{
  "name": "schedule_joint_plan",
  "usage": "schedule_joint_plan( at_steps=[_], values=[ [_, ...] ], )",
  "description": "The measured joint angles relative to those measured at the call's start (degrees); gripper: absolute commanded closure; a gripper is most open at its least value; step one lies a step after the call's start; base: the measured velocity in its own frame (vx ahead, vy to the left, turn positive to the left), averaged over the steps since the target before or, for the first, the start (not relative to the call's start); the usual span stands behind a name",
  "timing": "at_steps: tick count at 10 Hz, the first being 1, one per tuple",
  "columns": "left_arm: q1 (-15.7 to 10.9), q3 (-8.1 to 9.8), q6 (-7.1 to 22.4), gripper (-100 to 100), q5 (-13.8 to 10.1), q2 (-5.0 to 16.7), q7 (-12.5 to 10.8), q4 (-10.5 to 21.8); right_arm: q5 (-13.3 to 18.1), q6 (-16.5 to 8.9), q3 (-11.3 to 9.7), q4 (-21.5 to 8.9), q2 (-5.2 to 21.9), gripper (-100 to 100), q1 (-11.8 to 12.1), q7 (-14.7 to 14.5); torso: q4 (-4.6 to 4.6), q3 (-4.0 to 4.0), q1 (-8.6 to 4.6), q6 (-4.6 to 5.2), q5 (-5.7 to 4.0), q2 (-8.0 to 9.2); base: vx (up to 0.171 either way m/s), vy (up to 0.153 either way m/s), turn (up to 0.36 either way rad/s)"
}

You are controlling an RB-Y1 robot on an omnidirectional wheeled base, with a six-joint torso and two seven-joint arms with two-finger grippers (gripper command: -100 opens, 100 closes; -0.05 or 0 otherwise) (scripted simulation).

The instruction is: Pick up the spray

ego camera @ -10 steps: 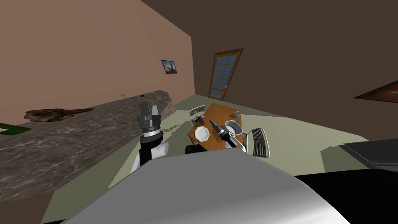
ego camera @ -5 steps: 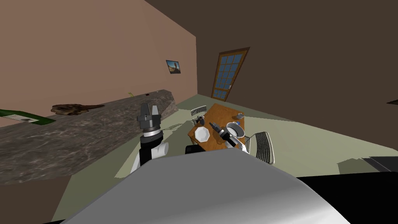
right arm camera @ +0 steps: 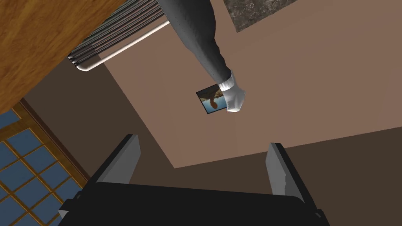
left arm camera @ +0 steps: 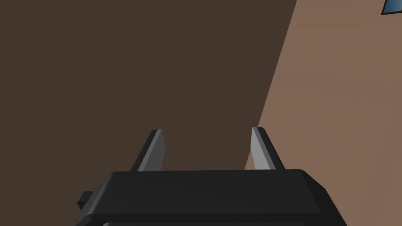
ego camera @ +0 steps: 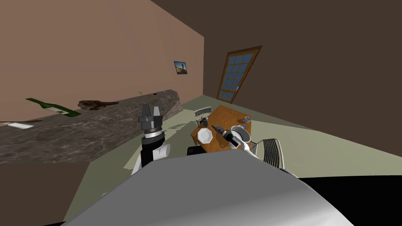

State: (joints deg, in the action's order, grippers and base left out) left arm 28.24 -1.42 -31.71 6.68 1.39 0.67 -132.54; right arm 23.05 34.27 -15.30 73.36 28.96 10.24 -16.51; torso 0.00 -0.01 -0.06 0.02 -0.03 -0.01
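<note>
Holding right gripper (right arm camera: 203,142) spread wide, pointing at spray (right arm camera: 202,43) standing ahead at table (ego camera: 227,115) corner, beside chair (right arm camera: 117,25). Judging it light, stiff, probably slick: taking dark body below white nozzle (right arm camera: 234,98). Holding left gripper (left arm camera: 207,130) raised, fingers apart.

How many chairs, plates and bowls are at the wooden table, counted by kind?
Chairs: 2, the far chair and the near chair, both beside the table.
Plates: 1, the white plate.
Bowls: 1, the white bowl.
Total: 4.
</note>
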Motion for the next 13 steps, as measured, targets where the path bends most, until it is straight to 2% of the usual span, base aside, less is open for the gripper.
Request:
schedule_joint_plan(
  at_steps=[2, 4, 6, 9, 11, 13],
  values=[
    [0.0, 0.00, 0.0, 0, 0.0, 0.0, 0.0, 0.0, 1.7, 0.3, -0.1, -4.1, 1.2, -100, -1.6, -1.9, 0.01, 0.01, -0.01, -0.03, 0.00, 0.01, -0.014, -0.027, 0.304],
    [0.0, 0.00, 0.0, 0, 0.0, 0.0, 0.0, 0.0, 3.9, -1.2, -0.7, -7.5, 2.7, -100, -4.2, -3.7, 0.01, 0.02, -0.01, -0.04, 0.00, 0.03, -0.022, -0.023, 0.324],
    [0.0, 0.00, 0.0, 0, 0.0, 0.0, 0.0, 0.0, 5.8, -2.3, -1.0, -10.3, 3.9, -100, -5.8, -5.7, 0.01, 0.02, 0.06, -0.02, 0.01, 0.04, -0.038, 0.013, 0.238],
    [0.0, -0.01, 0.0, 0, 0.0, 0.0, 0.0, 0.0, 8.2, -3.2, -1.0, -16.1, 4.6, -100, -9.5, -8.8, 0.04, 0.08, 0.23, -0.02, 0.05, 0.14, -0.056, 0.038, 0.247],
    [0.0, 0.00, 0.0, 0, 0.0, 0.0, 0.0, 0.0, 9.6, -4.7, -1.3, -17.1, 5.5, -100, -10.7, -9.8, 0.04, 0.10, 0.20, 0.01, 0.05, 0.16, -0.035, 0.019, 0.123],
    [0.0, 0.00, 0.0, 0, 0.0, 0.0, 0.0, 0.0, 10.1, -5.1, -1.2, -18.3, 5.8, -100, -11.5, -10.4, 0.01, 0.03, 0.17, 0.00, 0.04, 0.04, -0.022, 0.027, 0.170]
  ],
)
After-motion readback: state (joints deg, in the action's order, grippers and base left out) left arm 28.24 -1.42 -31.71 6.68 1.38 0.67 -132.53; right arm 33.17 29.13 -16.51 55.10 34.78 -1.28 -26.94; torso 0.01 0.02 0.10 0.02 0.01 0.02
